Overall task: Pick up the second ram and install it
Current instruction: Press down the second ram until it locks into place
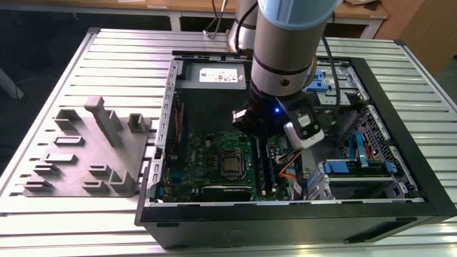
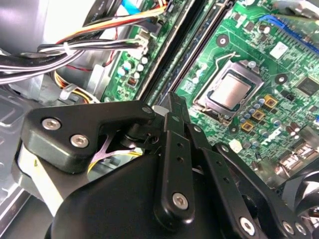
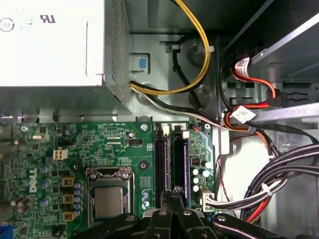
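In the exterior view the big grey arm [image 1: 289,53] hides part of the open computer case [image 1: 400,160], so the gripper is hard to see there. In both wrist views the gripper [image 3: 175,195] sits low over the green board [image 3: 75,149]. Its jaws look pressed close together. The second ram [image 3: 178,162], a thin dark stick, stands in a long slot beside another black slot [image 3: 160,164]. The gripper tips are at its end. Grey plastic slabs [image 1: 107,120] stand on the table [image 1: 64,69].

claw [image 3: 175,195] fingertips behind its own black linkage, grip state unclear; motherboard [image 3: 75,164] edge-cropped
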Available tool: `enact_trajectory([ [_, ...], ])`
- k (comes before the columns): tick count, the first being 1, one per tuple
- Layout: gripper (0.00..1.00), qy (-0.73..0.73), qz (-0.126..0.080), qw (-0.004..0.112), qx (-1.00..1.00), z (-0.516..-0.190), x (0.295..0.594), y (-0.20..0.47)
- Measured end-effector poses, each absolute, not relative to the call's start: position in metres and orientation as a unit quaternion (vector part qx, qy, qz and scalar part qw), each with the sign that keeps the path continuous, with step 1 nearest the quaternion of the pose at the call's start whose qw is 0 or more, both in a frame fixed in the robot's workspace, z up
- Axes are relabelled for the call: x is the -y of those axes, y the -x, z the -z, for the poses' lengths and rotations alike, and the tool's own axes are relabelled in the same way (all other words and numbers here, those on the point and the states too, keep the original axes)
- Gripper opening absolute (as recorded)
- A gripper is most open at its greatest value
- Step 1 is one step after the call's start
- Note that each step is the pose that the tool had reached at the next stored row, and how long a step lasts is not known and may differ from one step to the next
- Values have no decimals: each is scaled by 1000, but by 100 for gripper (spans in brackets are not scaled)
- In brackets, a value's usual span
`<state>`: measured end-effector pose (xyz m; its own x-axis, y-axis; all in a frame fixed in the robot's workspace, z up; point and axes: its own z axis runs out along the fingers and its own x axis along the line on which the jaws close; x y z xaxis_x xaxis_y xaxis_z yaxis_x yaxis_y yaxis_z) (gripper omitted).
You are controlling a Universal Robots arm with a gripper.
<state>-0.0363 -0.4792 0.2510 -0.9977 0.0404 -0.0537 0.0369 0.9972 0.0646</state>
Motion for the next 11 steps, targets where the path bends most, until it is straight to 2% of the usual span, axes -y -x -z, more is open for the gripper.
enact_trajectory([
  [11, 7, -19, -32, 27, -999, -250, 466, 36],
])
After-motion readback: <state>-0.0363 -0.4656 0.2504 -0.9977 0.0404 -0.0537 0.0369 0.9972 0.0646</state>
